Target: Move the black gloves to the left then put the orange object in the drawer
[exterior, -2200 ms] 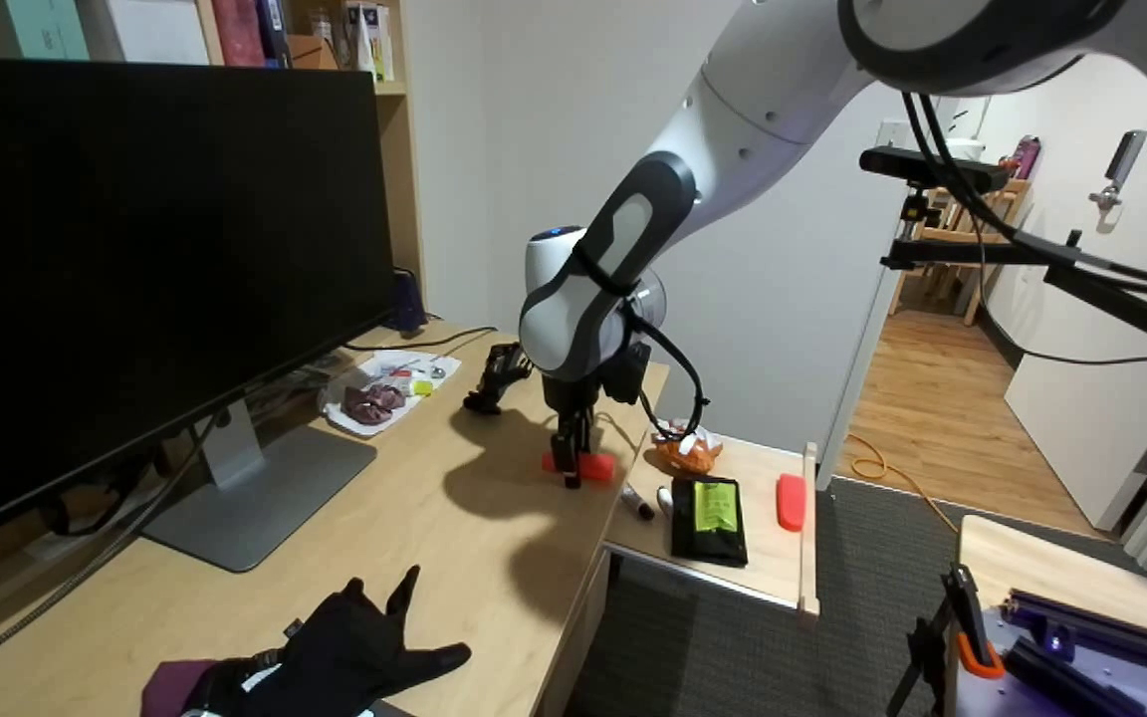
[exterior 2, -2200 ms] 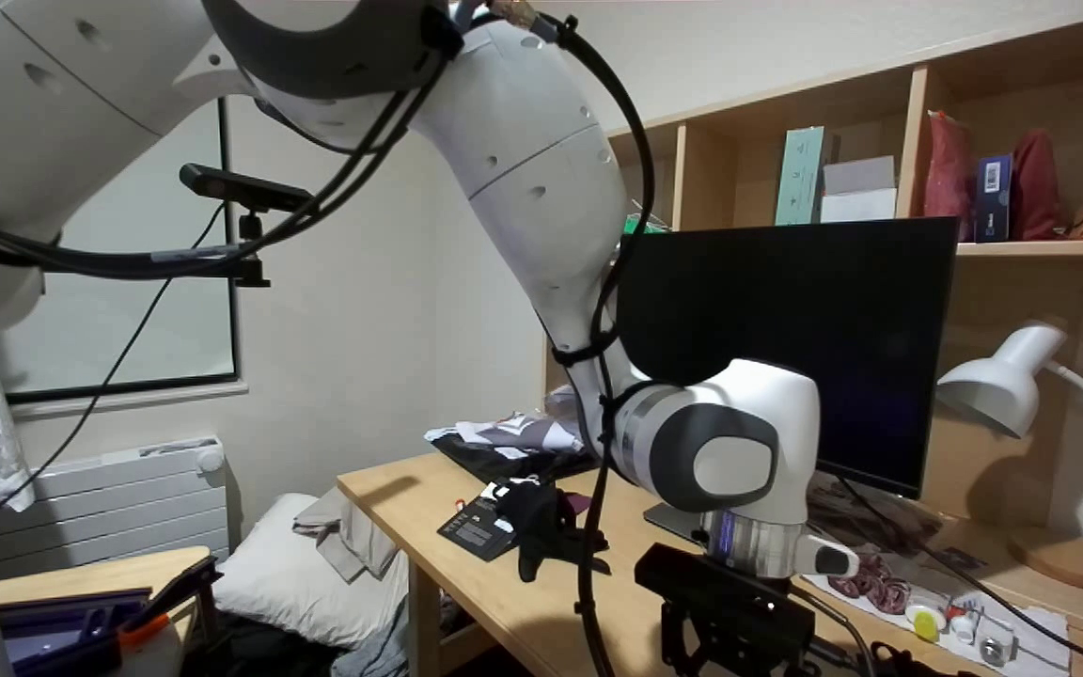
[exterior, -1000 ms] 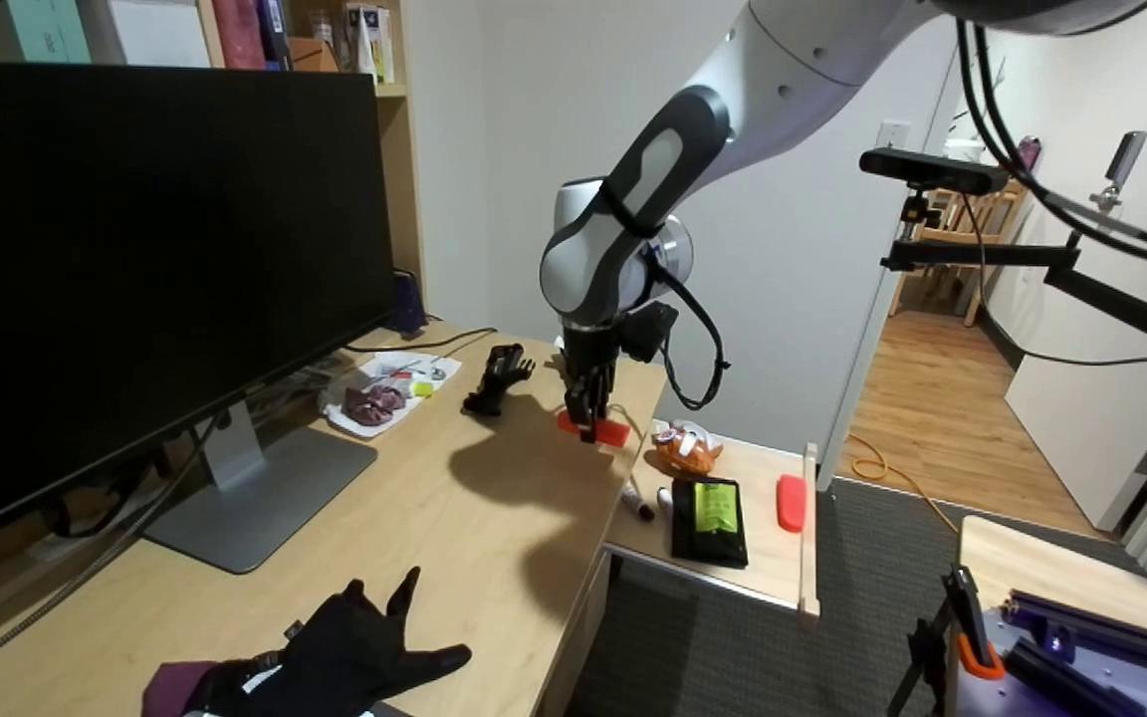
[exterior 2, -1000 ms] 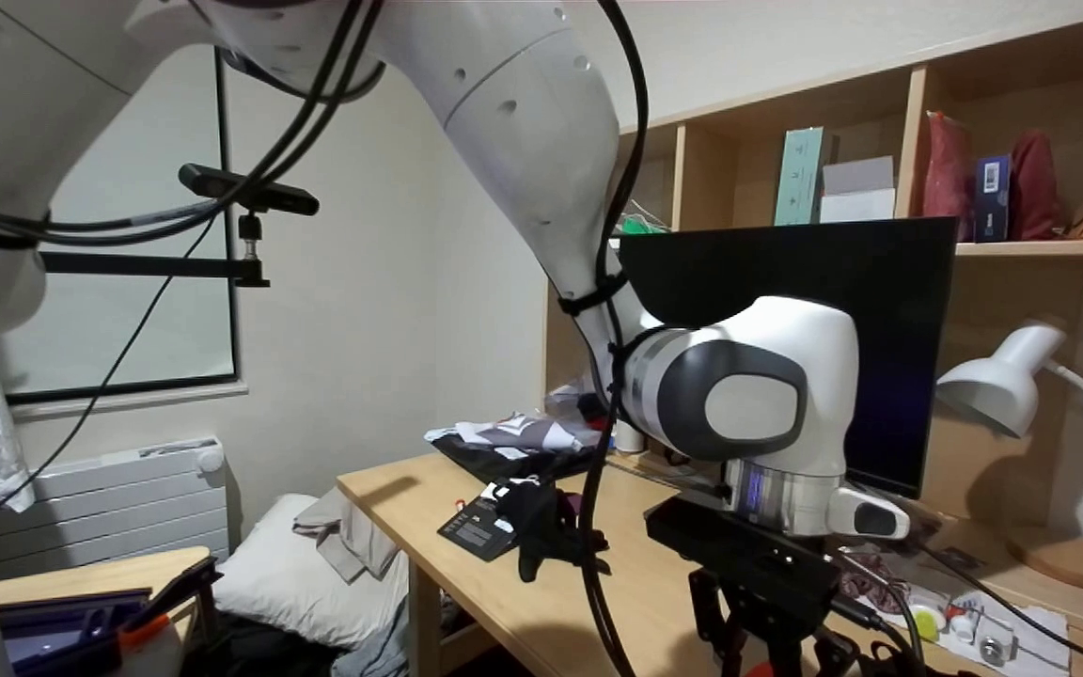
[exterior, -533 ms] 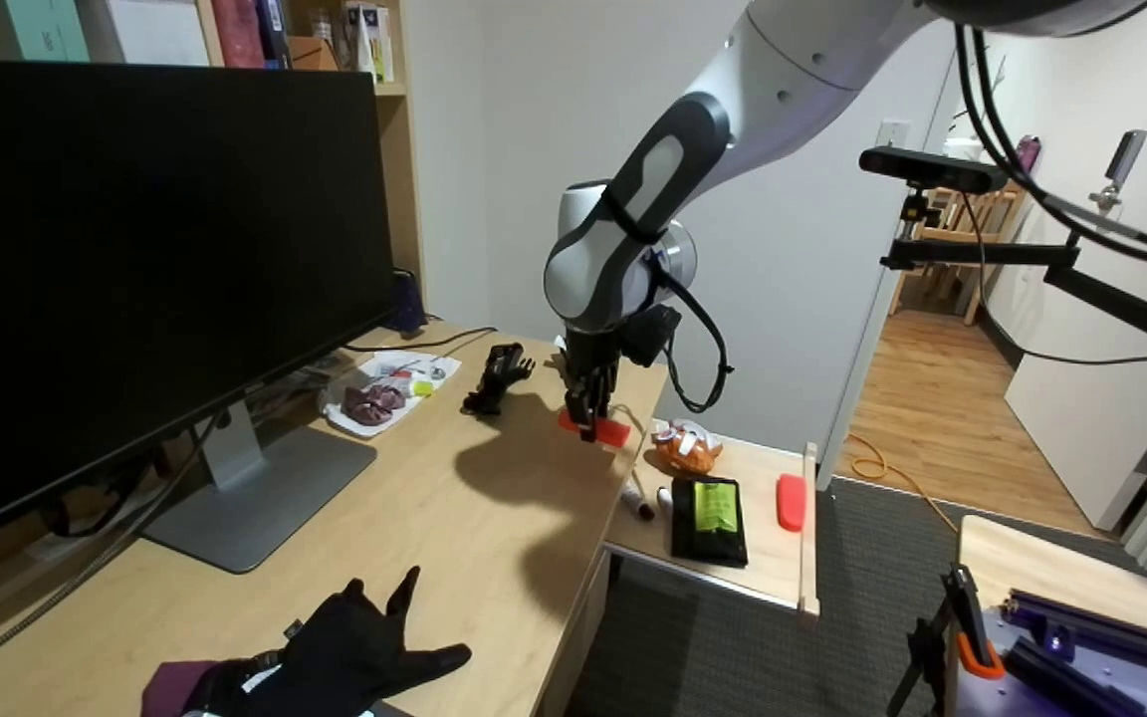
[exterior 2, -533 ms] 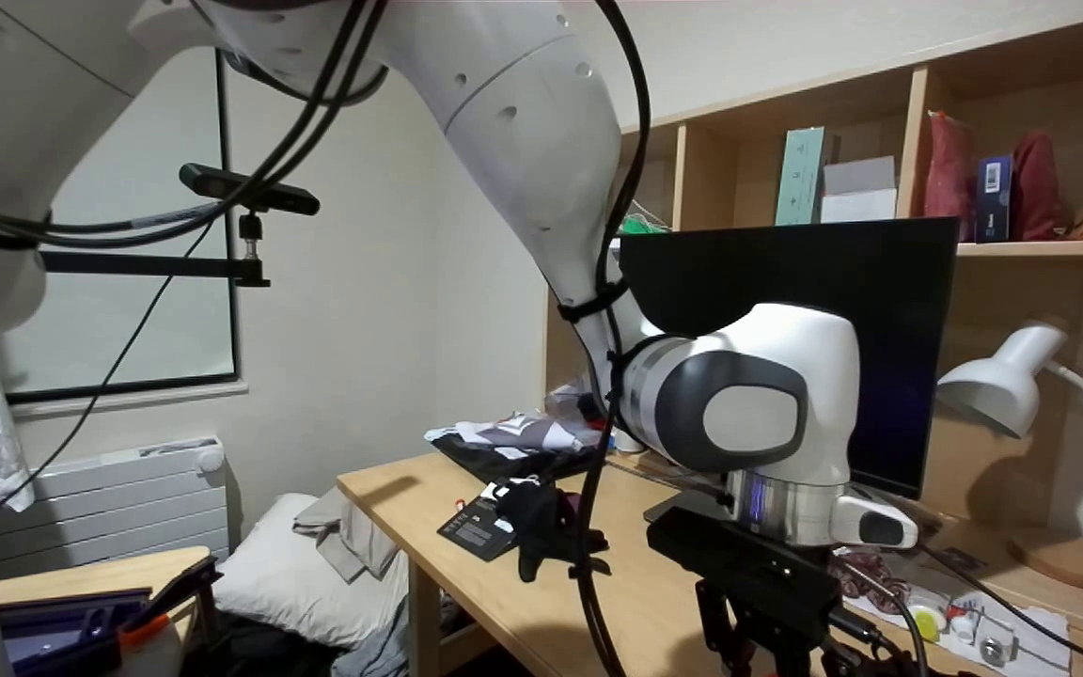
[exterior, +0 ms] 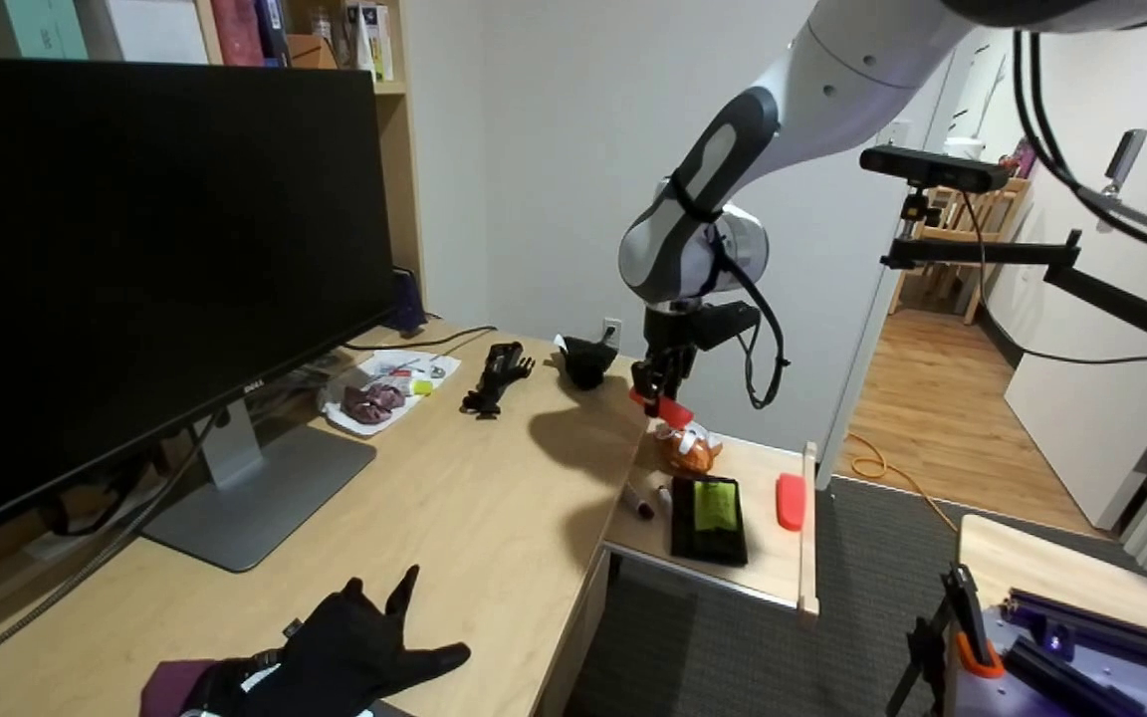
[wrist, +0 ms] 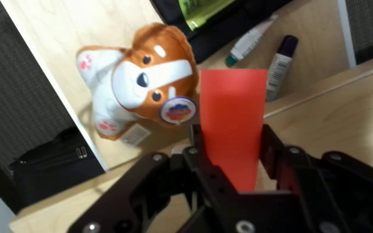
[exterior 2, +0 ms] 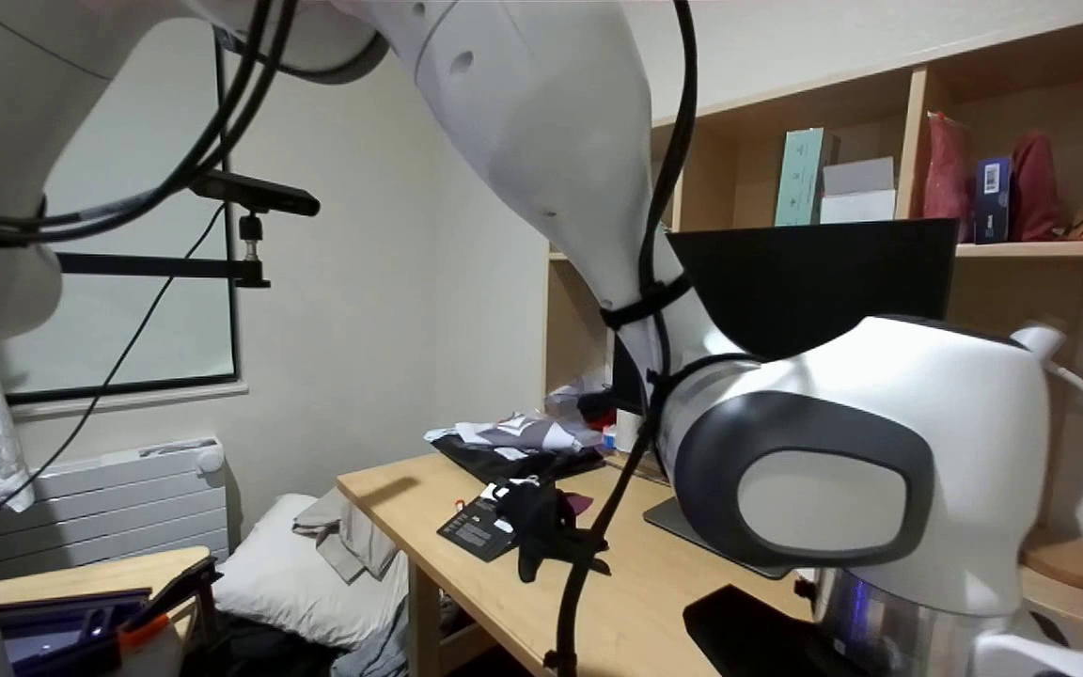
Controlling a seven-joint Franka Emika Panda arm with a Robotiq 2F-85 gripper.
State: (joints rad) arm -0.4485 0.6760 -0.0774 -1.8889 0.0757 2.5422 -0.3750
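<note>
The orange object (wrist: 232, 106), a slim orange-red bar, is gripped across its width by my gripper (wrist: 231, 132), with a finger pressed on either side. In an exterior view the bar (exterior: 673, 412) hangs tilted by the desk's edge, above the near part of the open drawer (exterior: 809, 538). The pale wooden bottom of the drawer (wrist: 86, 19) shows in the wrist view beyond the bar. The black gloves (exterior: 359, 647) lie on the desk, well away from my gripper, and show in both exterior views. In an exterior view my gripper's fingers are below the picture.
In the drawer are a plush dog (wrist: 154, 77) under the bar's side, a black pouch (exterior: 683, 528), two markers (wrist: 278, 69) and a red item (exterior: 791, 501). On the desk stand a monitor (exterior: 165, 249), a black gadget (exterior: 499, 378) and a dark bundle (exterior: 585, 360).
My gripper first shut on the orange object, rose from the desk top, then moved right in an exterior view past the desk's edge over the drawer. The black gloves stayed put.
</note>
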